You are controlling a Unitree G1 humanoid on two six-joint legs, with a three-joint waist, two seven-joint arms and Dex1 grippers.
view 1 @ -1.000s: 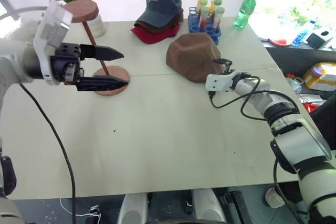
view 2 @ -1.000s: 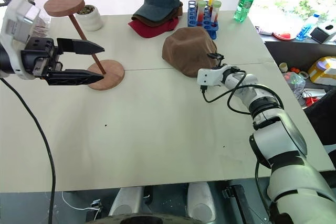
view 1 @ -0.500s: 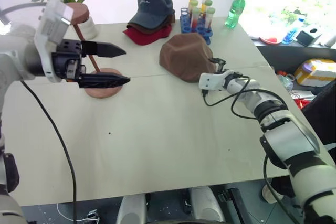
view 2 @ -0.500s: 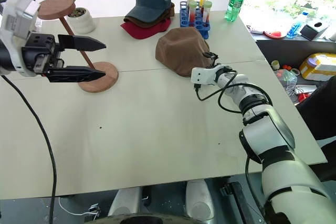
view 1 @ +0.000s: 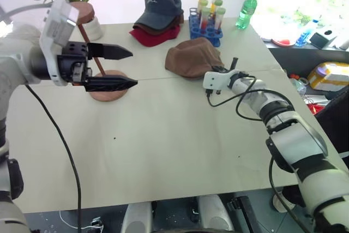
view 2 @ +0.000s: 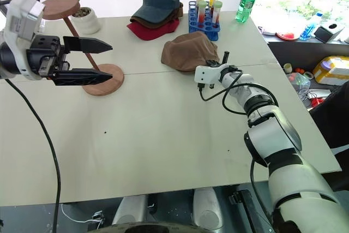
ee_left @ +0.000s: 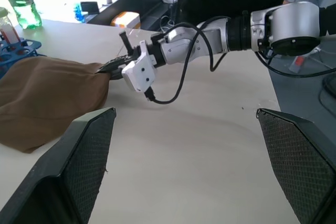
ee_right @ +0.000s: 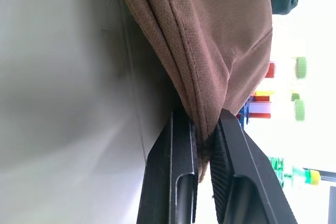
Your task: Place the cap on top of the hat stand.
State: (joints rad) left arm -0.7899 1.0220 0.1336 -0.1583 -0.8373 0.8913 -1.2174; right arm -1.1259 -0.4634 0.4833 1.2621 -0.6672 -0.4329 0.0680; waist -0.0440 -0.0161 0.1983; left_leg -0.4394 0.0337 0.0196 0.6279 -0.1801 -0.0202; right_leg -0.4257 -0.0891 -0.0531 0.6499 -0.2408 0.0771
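Table (view 2: pixel 163 151) carries the hat stand (view 2: pixel 103 79) near its left edge, disc top free, with the left gripper (view 2: pixel 92 60) hanging in front of it, jaws wide apart and holding nothing, probably waiting to steady the stand or take the cap over. Cap (view 2: pixel 185 51) lies toward the far edge, just in front of the blue tube rack (view 2: pixel 203 21). It is plain brown soft fabric, slumped and creased, and the right gripper (ee_right: pixel 205 129) is clamped on its near edge fold, which suits lifting it.
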